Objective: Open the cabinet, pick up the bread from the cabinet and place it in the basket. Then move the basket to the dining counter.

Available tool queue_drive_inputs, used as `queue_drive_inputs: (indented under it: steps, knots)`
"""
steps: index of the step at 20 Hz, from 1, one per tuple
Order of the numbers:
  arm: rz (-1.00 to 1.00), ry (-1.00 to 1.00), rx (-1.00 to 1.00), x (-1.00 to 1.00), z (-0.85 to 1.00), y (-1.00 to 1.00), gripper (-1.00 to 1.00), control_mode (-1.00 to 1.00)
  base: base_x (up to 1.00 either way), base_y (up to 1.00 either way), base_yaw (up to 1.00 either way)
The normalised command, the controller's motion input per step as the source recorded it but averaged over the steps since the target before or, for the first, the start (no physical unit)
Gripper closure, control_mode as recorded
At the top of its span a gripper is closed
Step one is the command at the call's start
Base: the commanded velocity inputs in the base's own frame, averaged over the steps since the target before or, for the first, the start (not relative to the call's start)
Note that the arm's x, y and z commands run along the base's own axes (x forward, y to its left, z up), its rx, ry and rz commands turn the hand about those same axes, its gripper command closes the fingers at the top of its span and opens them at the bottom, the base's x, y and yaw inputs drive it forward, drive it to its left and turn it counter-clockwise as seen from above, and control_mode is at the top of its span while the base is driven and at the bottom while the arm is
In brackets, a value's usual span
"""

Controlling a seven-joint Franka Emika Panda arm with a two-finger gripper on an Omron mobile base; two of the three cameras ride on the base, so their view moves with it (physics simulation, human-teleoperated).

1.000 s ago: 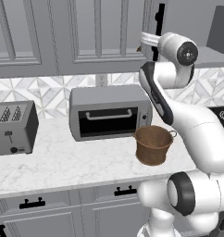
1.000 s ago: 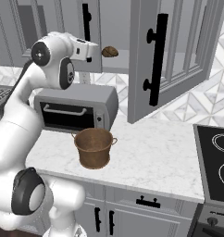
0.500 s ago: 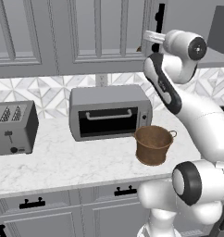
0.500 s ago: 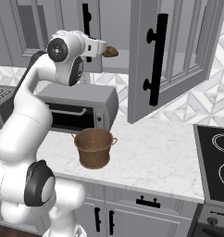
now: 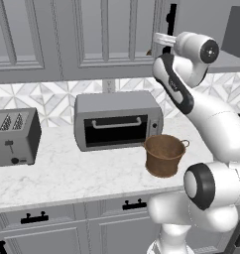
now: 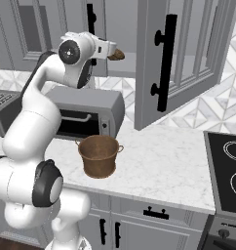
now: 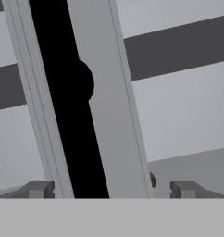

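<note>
One small brown bread (image 6: 116, 54) sits on the shelf in the open cabinet (image 6: 181, 58), beyond the gripper; the fingers do not grip it. It looks light and crumbly: pinch mid-body gently. The basket (image 6: 99, 155) waits below.

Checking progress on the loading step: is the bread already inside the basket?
No: the basket stands empty on the counter, while the bread is up at the cabinet shelf beyond the gripper.
</note>
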Motion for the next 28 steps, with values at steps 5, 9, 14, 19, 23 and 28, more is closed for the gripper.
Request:
queue_drive_inputs:
  steps: [5, 9, 14, 19, 23, 28]
  knots:
    - [-0.01, -0.09, -0.08, 0.02, 0.0, 0.35, -1.0, -1.0, 0.0, 0.0, 0.0]
    - [-0.01, 0.0, -0.03, 0.29, 0.0, 0.12, -1.0, -1.0, 0.0, 0.0, 0.0]
    - [0.0, 0.0, 0.03, 0.16, 0.0, -0.46, -1.0, -1.0, 0.0, 0.0, 0.0]
    - [0.0, 0.0, 0.0, 0.15, 0.0, -0.03, 1.0, -1.0, 0.0, 0.0, 0.0]
    - [0.0, 0.0, -0.02, 0.26, 0.0, 0.11, 1.0, -1.0, 0.0, 0.0, 0.0]
    - [0.0, 0.0, -0.01, 0.18, 0.0, 0.08, 1.0, -1.0, 0.0, 0.0, 0.0]
